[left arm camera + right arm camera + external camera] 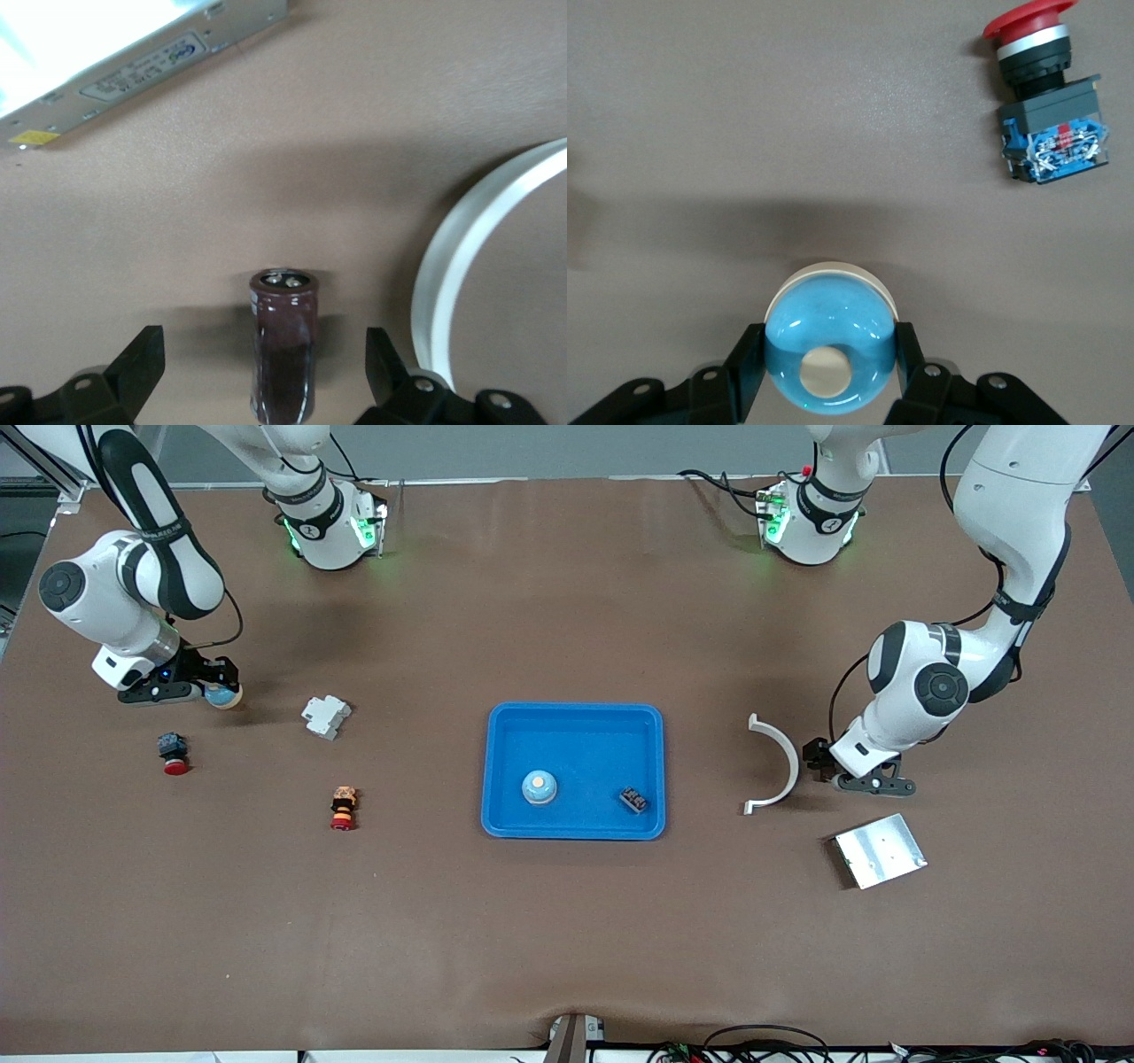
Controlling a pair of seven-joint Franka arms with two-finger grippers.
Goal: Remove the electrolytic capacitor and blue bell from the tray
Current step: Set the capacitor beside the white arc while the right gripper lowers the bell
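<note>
A dark brown capacitor [283, 350] with two metal terminals on its end rests on the brown table between the fingers of my left gripper [263, 354]. The gripper is open and both fingers stand clear of it. In the front view the left gripper [819, 766] is low at the left arm's end of the table and hides the capacitor. My right gripper [829, 343] is shut on a blue bell [830, 350] with a cream button. It is low over the table at the right arm's end [217, 691]. Another blue bell [539, 786] sits in the blue tray [574, 722].
A small black part [633, 800] lies in the tray. A white curved strip [780, 766] lies beside the left gripper, a metal box [880, 850] nearer the camera. Near the right gripper are a red push button [173, 753], a white breaker [326, 716] and an orange-red button [344, 808].
</note>
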